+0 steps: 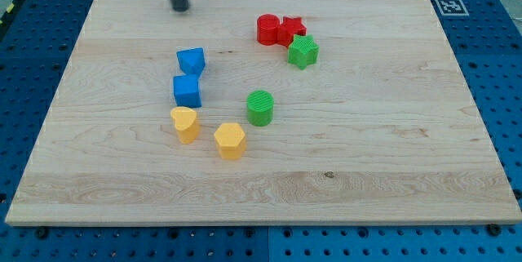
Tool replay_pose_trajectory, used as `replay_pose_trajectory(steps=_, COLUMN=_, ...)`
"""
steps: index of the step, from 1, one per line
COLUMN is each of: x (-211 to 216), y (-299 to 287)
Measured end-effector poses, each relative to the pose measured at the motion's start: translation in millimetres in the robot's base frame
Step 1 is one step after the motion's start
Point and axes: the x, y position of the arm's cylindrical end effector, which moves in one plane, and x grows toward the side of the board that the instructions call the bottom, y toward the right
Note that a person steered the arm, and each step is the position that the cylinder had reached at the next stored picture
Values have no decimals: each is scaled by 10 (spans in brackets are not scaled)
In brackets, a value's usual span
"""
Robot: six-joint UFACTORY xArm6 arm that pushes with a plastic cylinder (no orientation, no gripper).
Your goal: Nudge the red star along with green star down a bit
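The red star (292, 28) lies near the view's top, right of centre, touching a red round block (267, 30) on its left. The green star (303, 51) sits just below and to the right of the red star, touching it. My tip (179, 7) is at the view's top left of centre, well to the left of both stars and apart from every block.
Two blue blocks (191, 60) (187, 91) stand left of centre. A green cylinder (260, 108) is at the centre. Two yellow blocks (185, 124) (230, 140) lie below them. The wooden board (391, 172) ends at a blue perforated table.
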Motion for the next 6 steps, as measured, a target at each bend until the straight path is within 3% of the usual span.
replay_pose_trajectory(steps=1, x=-44, y=1064)
replay_pose_trajectory(steps=2, x=19, y=1637)
replay_pose_trajectory(steps=3, x=97, y=1700)
replay_pose_trajectory(steps=4, x=603, y=1816)
replay_pose_trajectory(steps=6, x=745, y=1821)
